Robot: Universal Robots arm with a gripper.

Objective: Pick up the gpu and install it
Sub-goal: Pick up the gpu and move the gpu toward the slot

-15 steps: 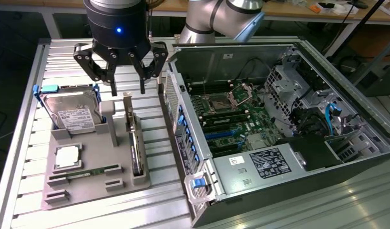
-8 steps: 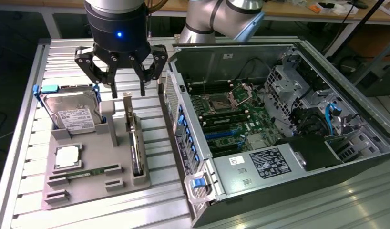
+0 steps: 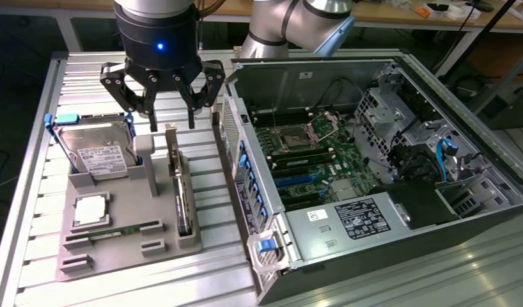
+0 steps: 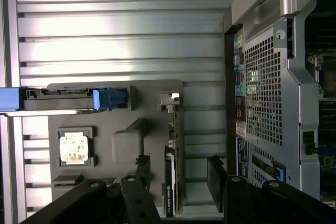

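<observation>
Claw [image 3: 169, 116] spread wide, gripping nothing. It hangs over the gpu [image 3: 182, 192], which stands on edge in the grey holder tray [image 3: 108, 252] on the tabletop [image 3: 202, 275] beside the open computer case [image 3: 445, 99]. Seen from the wrist, the card's long axis runs between the fingers, straight below.

Fairly bright, even light falls from above on the ribbed metal table [image 3: 202, 281], leaving a soft white sheen at its corner toward the exterior view's lower right, while in the wrist view hard glare washes out several slats [image 4: 121, 48]. The inside of the computer case [image 3: 347, 160] is dimmer, its deeper bays in shadow, and the grey tray [image 3: 116, 246] seems to carry only faint, soft-edged shadows. The gripper [image 3: 169, 118] reads near black, with a small blue light [image 3: 162, 46] glowing above it.
</observation>
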